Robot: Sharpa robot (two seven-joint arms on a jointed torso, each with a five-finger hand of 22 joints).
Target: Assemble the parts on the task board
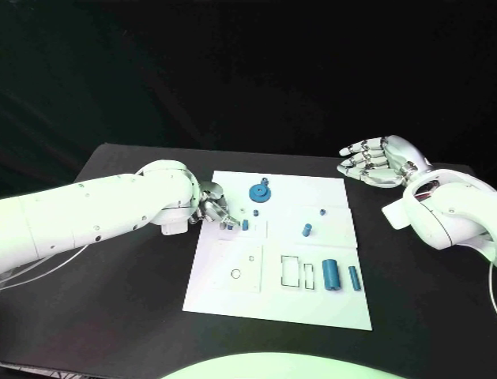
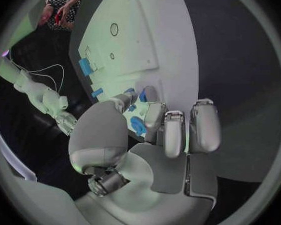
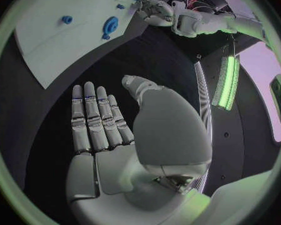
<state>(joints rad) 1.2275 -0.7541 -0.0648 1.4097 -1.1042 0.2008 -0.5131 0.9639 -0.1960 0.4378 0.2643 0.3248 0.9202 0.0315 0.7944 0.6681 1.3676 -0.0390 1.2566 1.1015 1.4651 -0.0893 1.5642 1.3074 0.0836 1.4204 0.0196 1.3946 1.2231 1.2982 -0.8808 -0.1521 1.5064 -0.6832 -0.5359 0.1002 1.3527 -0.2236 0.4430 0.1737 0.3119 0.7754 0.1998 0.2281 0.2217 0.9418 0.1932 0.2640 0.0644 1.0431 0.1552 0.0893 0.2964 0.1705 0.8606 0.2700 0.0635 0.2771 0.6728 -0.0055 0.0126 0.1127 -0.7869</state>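
Presently, the task board (image 1: 231,296) lies flat on the black table (image 1: 111,316), and every place below is given relative to it. The left hand (image 1: 214,207) sits at the board's left edge, in its far half, fingers curled in toward a small blue part (image 1: 245,225) on the board. The left wrist view shows blue between the fingertips (image 2: 154,116), but whether they pinch it or merely touch it I cannot tell.

The right hand (image 1: 376,160) hangs off the board's far right corner, over the table, palm showing, fingers extended side by side and holding nothing.

Other parts on the board: a blue gear (image 1: 260,192) near the far edge, a small peg (image 1: 307,230) toward the right, two blue cylinders (image 1: 341,275) near the right edge in the near half, beside rectangular outlines (image 1: 297,271); a small round hole (image 1: 235,274) in the left near quarter.

Risks, as judged:
- A shallow fingertip grip on so small a part could let it tip or roll away as the hand lifts.
- The curled fingers hide the part from the head view, so misalignment with its seat may go unnoticed.
- The forearm rides near the board's edge; a sweep could shift the board.

No brand, label or legible writing is seen on the board, parts or arms.
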